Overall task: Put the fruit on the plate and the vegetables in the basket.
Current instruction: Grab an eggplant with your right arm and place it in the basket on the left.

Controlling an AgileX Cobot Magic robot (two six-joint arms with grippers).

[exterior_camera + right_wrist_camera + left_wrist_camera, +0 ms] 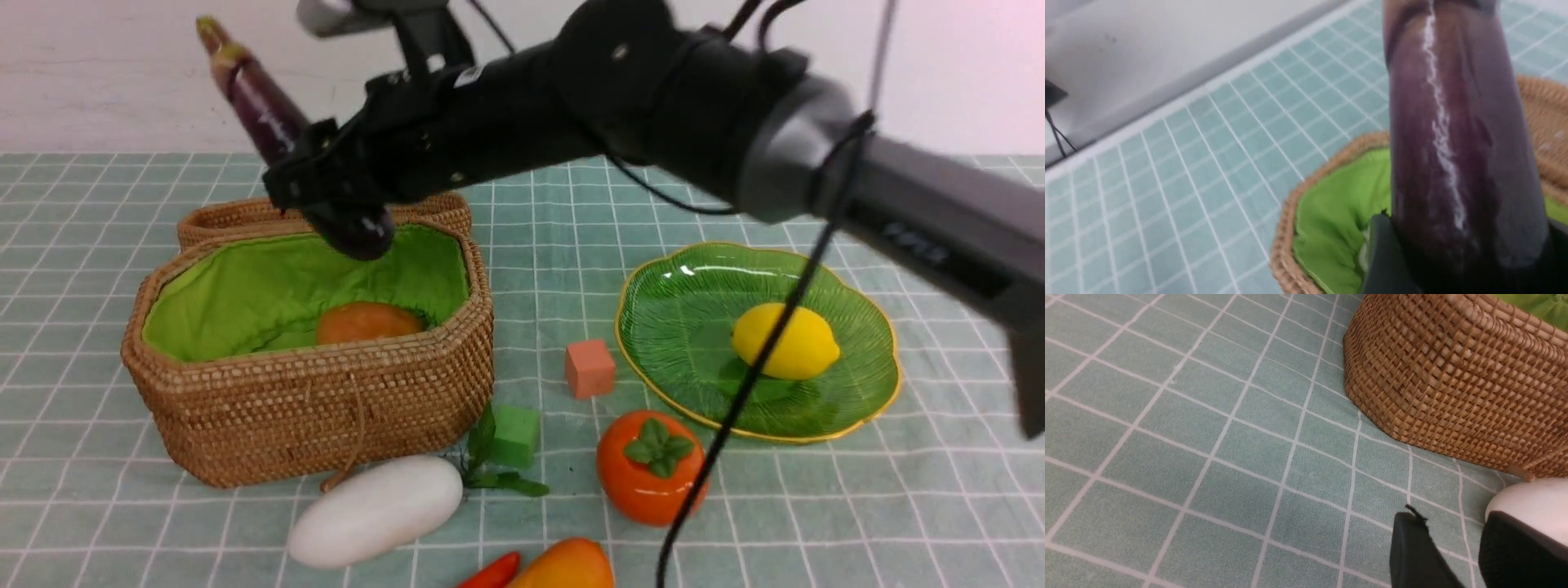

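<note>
Eggplant (261, 102) looks glossy, stiff and slip-prone, so my right claw (322, 184) clamps its fat end, tilted above the basket (326, 408).

so the right gripper (326, 192) has the eggplant (261, 102) tilted above the basket (326, 408), potato (367, 321) inside, lemon (785, 340) on the plate (678, 327)

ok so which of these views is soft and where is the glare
Front view: mostly sharp, with white glints on the plate and a soft shadow beside the lemon. Right wrist view: the eggplant sits too close and is blurred, with a bright glare streak along it. Left wrist view: the basket weave is crisp, while the radish looks washed-out white.
</note>
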